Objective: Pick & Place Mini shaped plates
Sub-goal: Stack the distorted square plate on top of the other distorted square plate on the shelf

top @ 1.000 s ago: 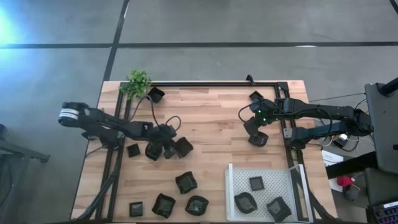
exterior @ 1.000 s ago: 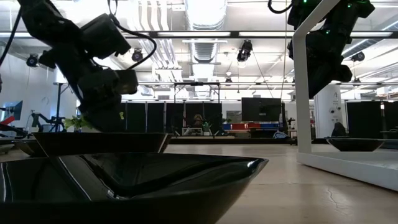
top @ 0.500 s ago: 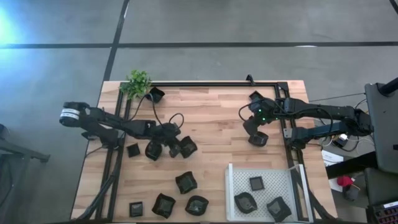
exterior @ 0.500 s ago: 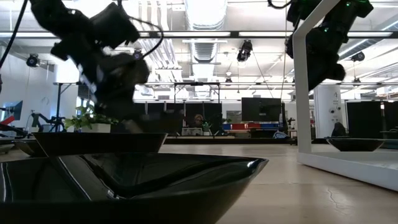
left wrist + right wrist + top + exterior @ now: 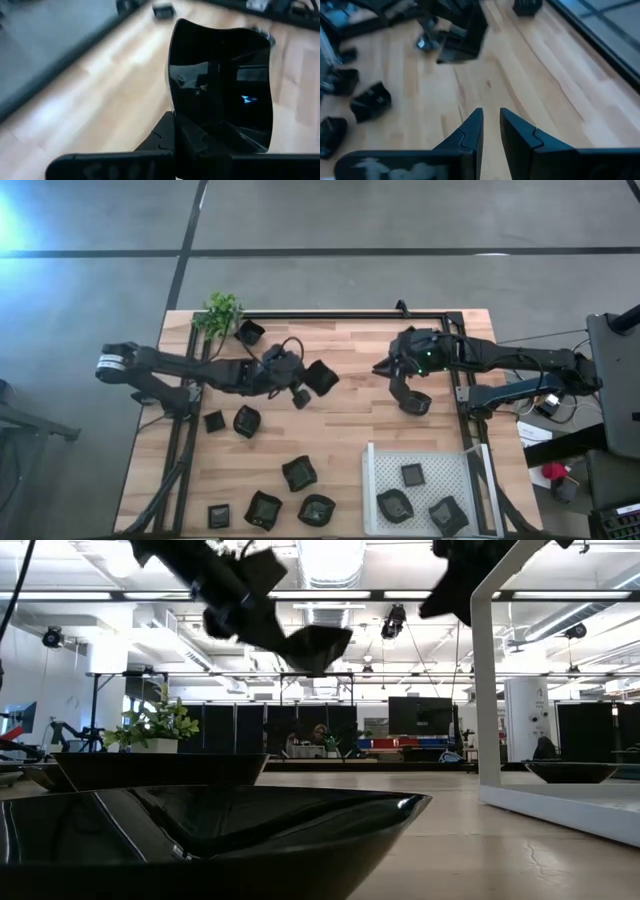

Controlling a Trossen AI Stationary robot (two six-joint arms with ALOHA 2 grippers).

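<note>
Overhead, table-level, two wrist views (shared table (image 5: 350, 395))

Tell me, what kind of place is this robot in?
Probably a big robotics lab or workshop: bare ceiling pipes and strip lights, black frames and screens behind, and a wooden table with two robot arms.

Bare light wooden tabletop (image 5: 350, 425) at frame centre offers clear passage. Obstructions: small black raised-rim dishes (image 5: 290, 490) scattered lower left, white perforated tray (image 5: 425, 485) lower right, black metal frame rail (image 5: 340, 314) along the upper edge, small green plant (image 5: 221, 313) upper left.
</note>
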